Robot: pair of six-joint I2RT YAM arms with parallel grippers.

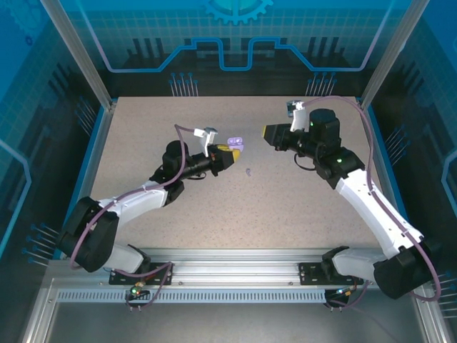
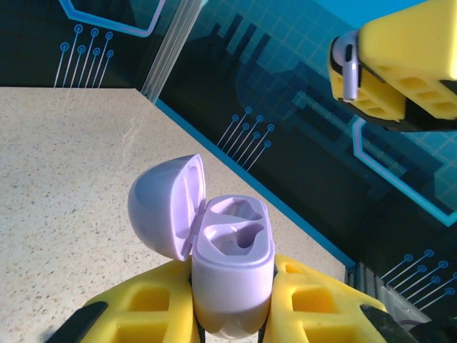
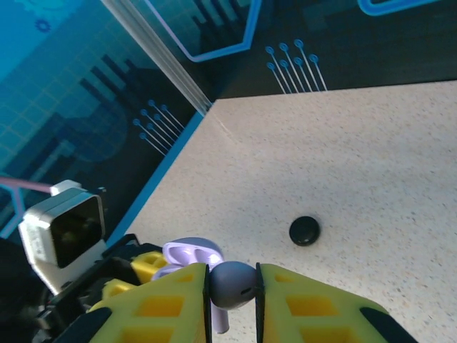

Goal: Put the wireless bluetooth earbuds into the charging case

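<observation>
**A:** How far along are we?

**B:** Nothing is seated yet, by our reading. Our left gripper (image 2: 232,311) is clamped narrow on the charging case (image 2: 230,275). The lid (image 2: 161,204) is swung open to one side of the fingers, and both wells (image 2: 235,232) look empty.

**A:** And the other arm?

**B:** Our right gripper (image 3: 232,296) pinches one lilac earbud (image 3: 232,282) by its head at the fingertips, jaws nearly together. Seen from the left wrist, it hangs ahead of and above the case's mouth, apart from it.

**A:** What remains?

**B:** This bud goes in, then its mate. What looks like a second lilac earbud (image 1: 248,171) lies on the table (image 1: 178,214), below the gap between our two grippers. A black round thing (image 3: 305,231) sits beyond the right fingertips; we cannot tell what it is.

**A:** Which way do things point?

**B:** The case's long axis runs out along the left fingers, with the wells facing away from the palm. The bud's long axis is its stem, which lies in the slot between the pads and sticks out on their underside. We judge it needs aiming into a well.
</observation>
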